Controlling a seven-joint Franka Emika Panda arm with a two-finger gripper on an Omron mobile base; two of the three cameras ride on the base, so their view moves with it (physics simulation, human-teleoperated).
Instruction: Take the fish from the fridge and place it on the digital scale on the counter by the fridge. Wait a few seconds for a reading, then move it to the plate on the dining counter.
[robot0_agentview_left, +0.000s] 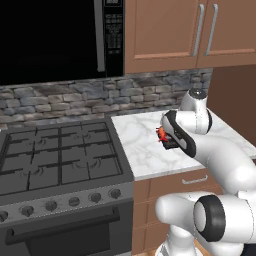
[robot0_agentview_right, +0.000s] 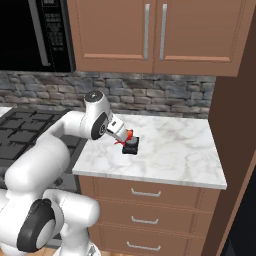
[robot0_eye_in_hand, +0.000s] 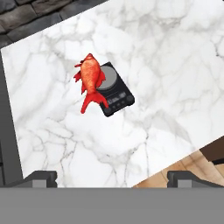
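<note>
**Fish resting on the scale**

The table (robot0_eye_in_hand: 166, 65) carries the scale (robot0_eye_in_hand: 114, 89) near its middle. The fish (robot0_eye_in_hand: 90, 78) lies across the scale's ten-o'clock edge, tail overhanging, likely left there for a reading. The hand (robot0_eye_in_hand: 111, 177) hovers above, wide apart and empty.

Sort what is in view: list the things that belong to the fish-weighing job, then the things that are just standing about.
Part of the job:
- fish, lying across the edge of the digital scale
- counter, carrying the scale
- gripper, open, above them

Just standing about:
- stove
- microwave
- wall cabinets
- stone backsplash
</note>
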